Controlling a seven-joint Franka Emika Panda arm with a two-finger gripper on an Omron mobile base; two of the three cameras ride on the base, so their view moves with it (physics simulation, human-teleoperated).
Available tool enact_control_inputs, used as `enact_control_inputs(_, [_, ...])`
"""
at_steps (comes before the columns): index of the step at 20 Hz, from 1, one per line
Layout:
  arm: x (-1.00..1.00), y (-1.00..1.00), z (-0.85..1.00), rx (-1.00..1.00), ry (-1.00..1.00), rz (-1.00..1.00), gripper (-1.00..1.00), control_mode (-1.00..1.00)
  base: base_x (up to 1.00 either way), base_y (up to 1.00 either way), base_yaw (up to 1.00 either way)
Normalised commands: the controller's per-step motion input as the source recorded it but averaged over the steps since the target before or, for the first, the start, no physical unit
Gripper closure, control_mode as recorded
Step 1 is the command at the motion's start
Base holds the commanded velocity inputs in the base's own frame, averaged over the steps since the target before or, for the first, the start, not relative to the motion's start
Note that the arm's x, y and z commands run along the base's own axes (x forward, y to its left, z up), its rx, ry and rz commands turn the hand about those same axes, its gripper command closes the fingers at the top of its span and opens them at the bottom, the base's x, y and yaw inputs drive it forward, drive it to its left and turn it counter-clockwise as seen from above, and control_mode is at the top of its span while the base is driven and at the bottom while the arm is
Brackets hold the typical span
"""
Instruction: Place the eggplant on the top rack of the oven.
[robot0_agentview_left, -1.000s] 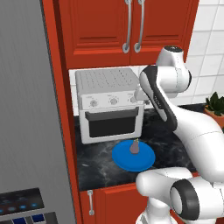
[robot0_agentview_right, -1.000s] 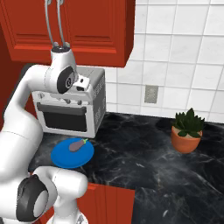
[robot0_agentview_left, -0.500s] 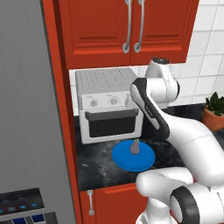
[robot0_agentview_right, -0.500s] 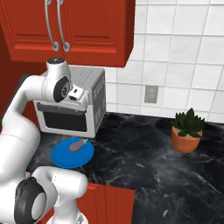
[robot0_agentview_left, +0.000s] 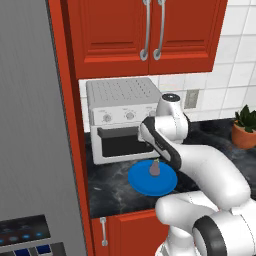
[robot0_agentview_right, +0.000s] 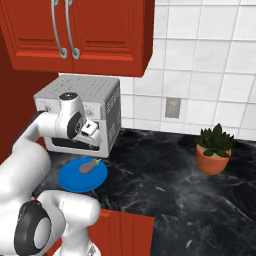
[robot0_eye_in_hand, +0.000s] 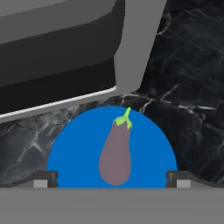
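Hand view looks down on the small dark purple, pear-shaped eggplant (robot0_eye_in_hand: 116, 158) with its green stem cap, lying flat at the middle of a round blue plate (robot0_eye_in_hand: 70, 153). The stem end points toward the white knobbed toaster oven (robot0_eye_in_hand: 65, 48), whose dark window and pale front corner stand just past the plate's far rim. The plate sits on the black marbled countertop (robot0_eye_in_hand: 188, 78). The 2 dark fingertips (robot0_eye_in_hand: 43, 178) of the two-finger gripper (robot0_eye_in_hand: 111, 180) rise at the bottom edge, 1 at each side of the plate, spread wide with the eggplant between them and neither touching it.

In the left base view the white arm bends down in front of the toaster oven (robot0_agentview_left: 122, 117), and the eggplant (robot0_agentview_left: 155, 168) rests on the plate (robot0_agentview_left: 145, 182) just beside the arm's forearm. The right base view shows the plate (robot0_agentview_right: 70, 179) near the counter's front edge with the eggplant (robot0_agentview_right: 88, 166) on it, below the hand. A potted green plant in a terracotta pot (robot0_agentview_right: 214, 150) stands well apart along the counter (robot0_agentview_right: 165, 185). Red cabinet doors with 2 silver handles (robot0_agentview_right: 65, 30) hang above.
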Motion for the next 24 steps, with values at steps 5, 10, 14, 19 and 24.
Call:
enact_control_inputs(5, [-0.12, 0.06, -0.66, 0.0, 0.1, -0.06, -1.0, -1.0, 0.0, 0.0, 0.0])
enact_control_inputs(10, [-0.19, 0.05, -0.63, 0.0, 0.08, -0.07, -1.0, -1.0, 0.0, 0.0, 0.0])
enact_control_inputs(14, [0.0, 0.0, -0.51, 0.0, 0.05, -0.03, -1.0, -1.0, 0.0, 0.0, 0.0])
enact_control_inputs(19, [0.0, 0.0, -0.43, 0.0, 0.03, -0.01, -1.0, -1.0, 0.0, 0.0, 0.0])
enact_control_inputs(24, [0.01, 0.0, -0.14, 0.0, 0.0, 0.0, -1.0, -1.0, 0.0, 0.0, 0.0])
